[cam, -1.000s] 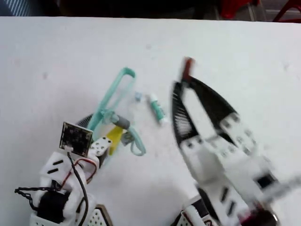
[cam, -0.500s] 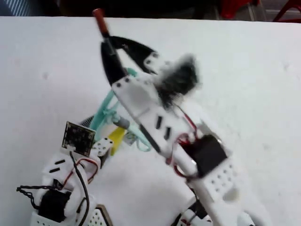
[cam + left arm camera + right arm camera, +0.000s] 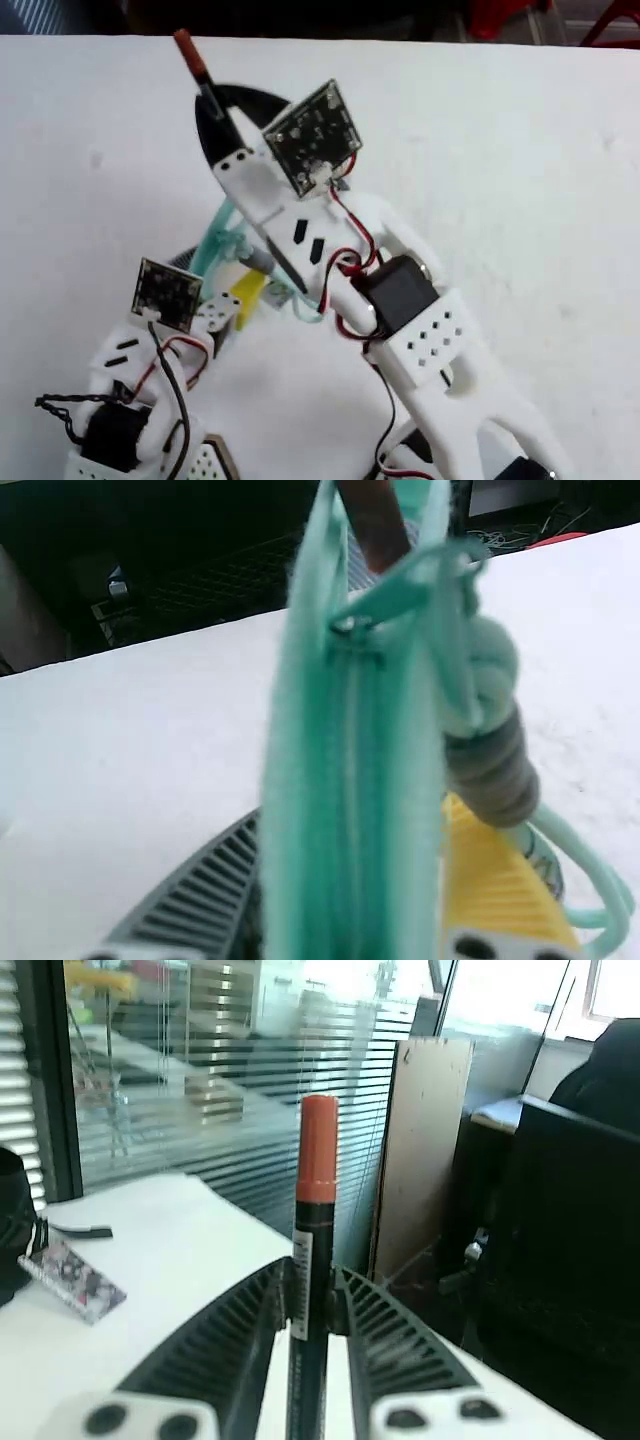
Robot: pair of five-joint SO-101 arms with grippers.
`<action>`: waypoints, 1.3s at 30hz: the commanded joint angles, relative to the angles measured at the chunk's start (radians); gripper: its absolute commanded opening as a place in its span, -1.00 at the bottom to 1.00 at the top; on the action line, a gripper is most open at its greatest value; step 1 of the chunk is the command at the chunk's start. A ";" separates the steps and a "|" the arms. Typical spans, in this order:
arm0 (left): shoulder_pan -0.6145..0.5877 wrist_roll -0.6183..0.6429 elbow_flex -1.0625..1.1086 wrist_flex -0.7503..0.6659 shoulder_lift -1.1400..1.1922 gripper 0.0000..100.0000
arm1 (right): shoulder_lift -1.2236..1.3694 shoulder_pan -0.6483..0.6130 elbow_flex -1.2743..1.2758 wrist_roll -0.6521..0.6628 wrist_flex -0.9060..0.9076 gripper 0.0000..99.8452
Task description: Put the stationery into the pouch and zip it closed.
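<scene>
My right fingers (image 3: 272, 1295) clamp a red-capped pen (image 3: 318, 1160), its lower barrel visible between them. My left fingers (image 3: 490, 890) pinch the teal pouch (image 3: 350, 780), blurred up close.

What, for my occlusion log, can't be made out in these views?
High view: pouch mostly covered by the right arm.
Left wrist view: pouch seen edge-on, so its inside and contents are hidden.
Right wrist view: marker, lower end of the barrel out of frame.
</scene>
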 commanded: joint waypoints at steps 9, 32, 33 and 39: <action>0.004 0.005 -0.011 -0.029 0.001 -0.50 | -0.200 0.004 0.137 0.000 0.022 -0.88; -0.064 -0.023 -0.055 -0.021 0.001 -0.93 | -0.162 0.157 0.060 -0.009 0.082 -0.70; -0.085 -0.021 -0.064 -0.020 0.001 -0.90 | -0.131 0.186 0.034 -0.009 0.088 -0.70; -0.186 -0.015 -0.080 -0.029 0.001 -0.96 | 0.133 0.285 -0.091 -0.006 0.136 -0.71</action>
